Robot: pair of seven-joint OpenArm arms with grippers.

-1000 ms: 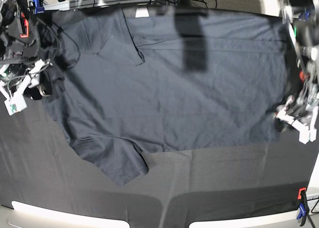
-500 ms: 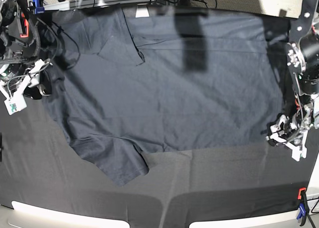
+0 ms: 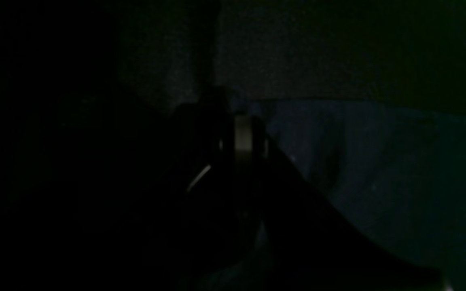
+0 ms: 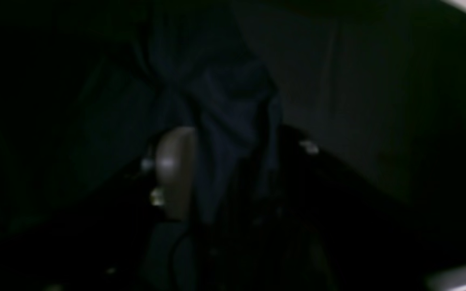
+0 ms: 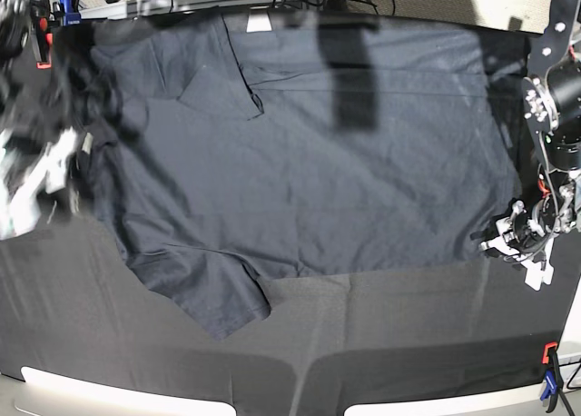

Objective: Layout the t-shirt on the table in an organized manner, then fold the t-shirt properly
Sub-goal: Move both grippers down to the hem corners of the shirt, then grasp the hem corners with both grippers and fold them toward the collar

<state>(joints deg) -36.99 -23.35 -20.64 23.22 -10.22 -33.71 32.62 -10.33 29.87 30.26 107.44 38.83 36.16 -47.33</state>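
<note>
Black-draped table carries the t-shirt spread across the upper frame. Left gripper, at lower right, has clamped shut at the hem corner. Right gripper is high above the fabric, open and empty. Layout step; next, tug flat.

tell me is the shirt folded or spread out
Spread: the shirt lies open across the table, one sleeve sticking out, no fold made yet.

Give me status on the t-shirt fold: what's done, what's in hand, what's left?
Done: the t-shirt lies spread nearly flat on the table, though one sleeve is doubled over near the collar.
In hand: the left gripper is shut at the shirt's hem corner; whether it has cloth isn't clear. The right gripper is open and empty, high above the shirt fabric at the opposite edge.
Left: every fold; none is made yet.
</note>
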